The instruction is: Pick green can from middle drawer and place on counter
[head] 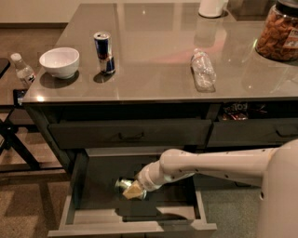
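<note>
The middle drawer (139,217) stands pulled out below the counter (158,51). The green can (122,185) is held on its side above the drawer floor, left of centre, its silver end pointing left. My white arm reaches down from the right into the drawer. My gripper (133,190) sits right at the can, its tan fingertips over the can's right part. Most of the can's body is hidden behind the gripper.
On the counter stand a white bowl (59,61), a tall blue-and-silver can (103,52), a lying clear plastic bottle (203,69), a snack jar (281,31) and a white container (213,7). A small bottle (22,69) stands on a side stand at left.
</note>
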{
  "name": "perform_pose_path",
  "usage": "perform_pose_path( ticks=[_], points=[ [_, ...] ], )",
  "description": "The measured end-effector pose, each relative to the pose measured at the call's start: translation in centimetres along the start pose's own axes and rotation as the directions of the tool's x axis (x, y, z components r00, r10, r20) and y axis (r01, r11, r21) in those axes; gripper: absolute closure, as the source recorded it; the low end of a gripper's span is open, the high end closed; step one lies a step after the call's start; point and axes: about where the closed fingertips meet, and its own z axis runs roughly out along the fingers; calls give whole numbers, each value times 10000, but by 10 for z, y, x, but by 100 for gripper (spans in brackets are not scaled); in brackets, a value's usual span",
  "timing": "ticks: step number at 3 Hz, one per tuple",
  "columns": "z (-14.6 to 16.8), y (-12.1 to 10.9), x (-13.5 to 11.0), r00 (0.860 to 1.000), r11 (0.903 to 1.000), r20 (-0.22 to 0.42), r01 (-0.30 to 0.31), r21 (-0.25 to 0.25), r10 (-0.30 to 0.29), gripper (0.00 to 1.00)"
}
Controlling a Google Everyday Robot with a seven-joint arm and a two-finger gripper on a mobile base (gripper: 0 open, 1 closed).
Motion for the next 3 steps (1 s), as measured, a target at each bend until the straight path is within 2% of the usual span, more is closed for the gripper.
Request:
perform_pose_path(
  ticks=[1,3],
  points=[
    [-43,3,-26,9999,9984,-39,117,555,-115,100],
    [-48,3,-30,10000,9981,-79,58,610,-53,100]
  ],
)
